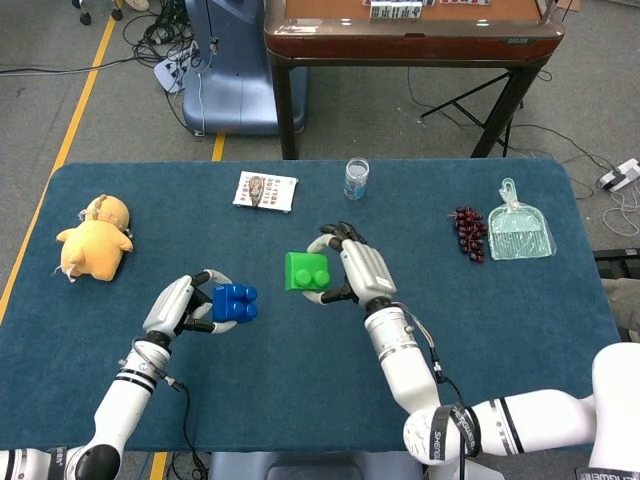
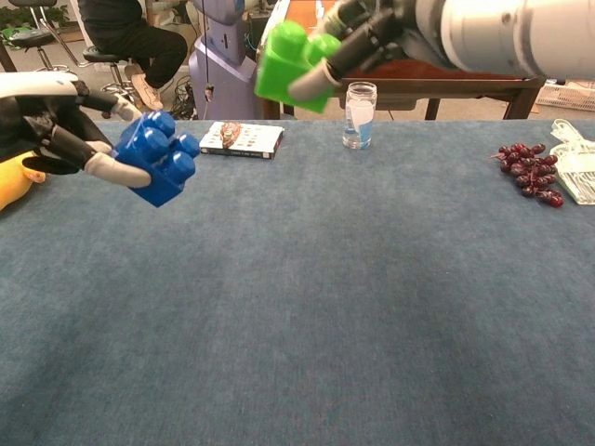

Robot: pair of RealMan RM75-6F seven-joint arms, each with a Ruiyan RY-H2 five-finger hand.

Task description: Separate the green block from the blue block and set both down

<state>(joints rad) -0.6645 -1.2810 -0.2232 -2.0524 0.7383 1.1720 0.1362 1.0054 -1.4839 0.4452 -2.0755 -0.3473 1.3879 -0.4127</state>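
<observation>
The two blocks are apart and both are held above the table. My left hand (image 1: 183, 303) (image 2: 58, 130) grips the blue block (image 1: 234, 302) (image 2: 156, 157), whose studs show on top. My right hand (image 1: 360, 270) (image 2: 390, 30) grips the green block (image 1: 306, 271) (image 2: 292, 64), which sits higher and to the right of the blue one. A clear gap separates the blocks in both views. The blue tablecloth (image 1: 300, 370) (image 2: 325, 307) lies below them.
A yellow plush toy (image 1: 94, 236) (image 2: 13, 177) lies at the left. A small card pack (image 1: 265, 190) (image 2: 242, 138) and a glass jar (image 1: 356, 179) (image 2: 359, 114) stand at the back. Grapes (image 1: 468, 232) (image 2: 530, 172) and a pale green dustpan (image 1: 518, 226) (image 2: 578, 163) are at the right.
</observation>
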